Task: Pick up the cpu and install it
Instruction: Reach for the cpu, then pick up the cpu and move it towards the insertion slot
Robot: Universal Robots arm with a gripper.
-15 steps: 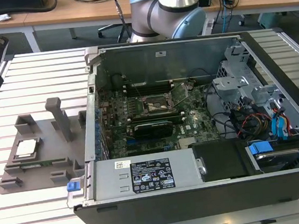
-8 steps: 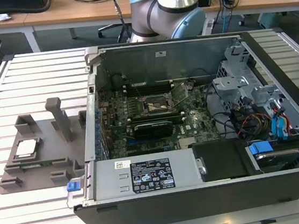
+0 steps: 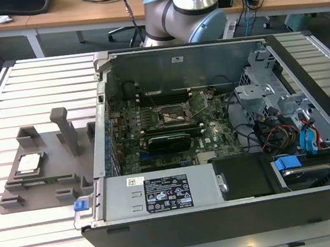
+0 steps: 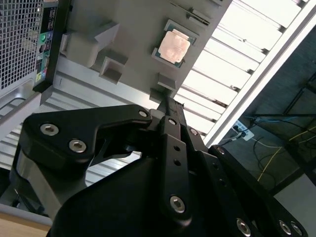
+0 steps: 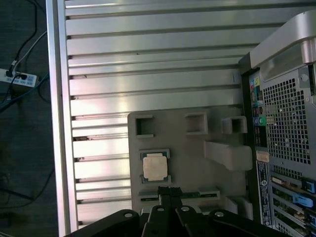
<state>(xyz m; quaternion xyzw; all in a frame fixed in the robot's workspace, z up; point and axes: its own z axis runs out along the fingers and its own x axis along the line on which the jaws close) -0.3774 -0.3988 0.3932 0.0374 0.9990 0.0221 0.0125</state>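
Observation:
The cpu (image 3: 28, 164) is a small pale silver square lying flat in a recess of the grey fixture plate (image 3: 52, 178), to the exterior view's left of the open computer case. Both wrist views look down on the cpu (image 4: 174, 47) (image 5: 154, 167) from well above. My black gripper (image 5: 169, 190) (image 4: 166, 101) hangs over the plate, apart from the chip, and its fingers are shut together with nothing between them. Inside the case, the dark socket frame (image 3: 173, 115) sits on the green motherboard (image 3: 214, 136).
The fixture plate carries raised blocks and a tall post (image 3: 67, 131). A slatted metal table (image 3: 35, 84) holds the case (image 3: 223, 212). The arm's base (image 3: 185, 11) stands behind the case. Cables and drive bays (image 3: 296, 120) crowd the case's right side.

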